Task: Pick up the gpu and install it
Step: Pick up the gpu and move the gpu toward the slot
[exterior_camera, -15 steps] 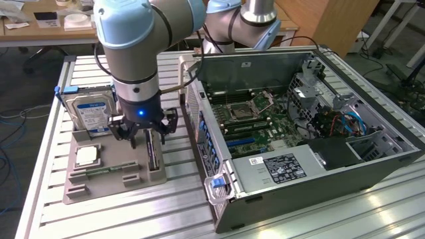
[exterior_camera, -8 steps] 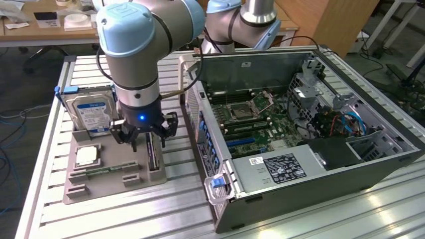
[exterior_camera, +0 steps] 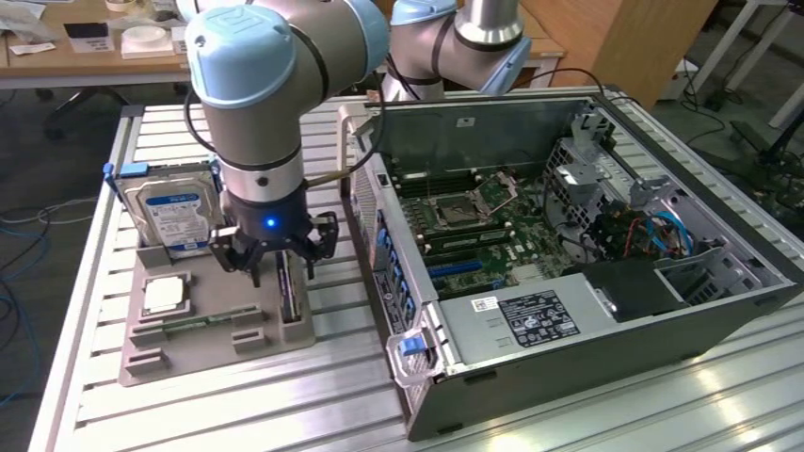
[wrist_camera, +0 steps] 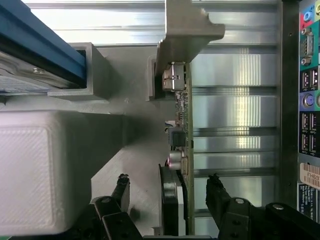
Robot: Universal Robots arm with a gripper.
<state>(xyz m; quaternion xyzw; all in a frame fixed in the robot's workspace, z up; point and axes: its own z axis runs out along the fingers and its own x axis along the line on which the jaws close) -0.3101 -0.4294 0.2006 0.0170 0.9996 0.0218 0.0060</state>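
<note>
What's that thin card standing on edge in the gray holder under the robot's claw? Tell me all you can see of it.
The card is a thin board on edge: green rim with small silver parts, black casing on one face, silver metal piece at one end. It stands in a slot of the gray holder, straddled by the open gripper, untouched.

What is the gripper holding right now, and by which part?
Nothing. The gripper is open, its fingers straddling the upright gpu with a gap on each side.

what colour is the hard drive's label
Blue and white, on the hard drive; it shows best in the exterior view.
</note>
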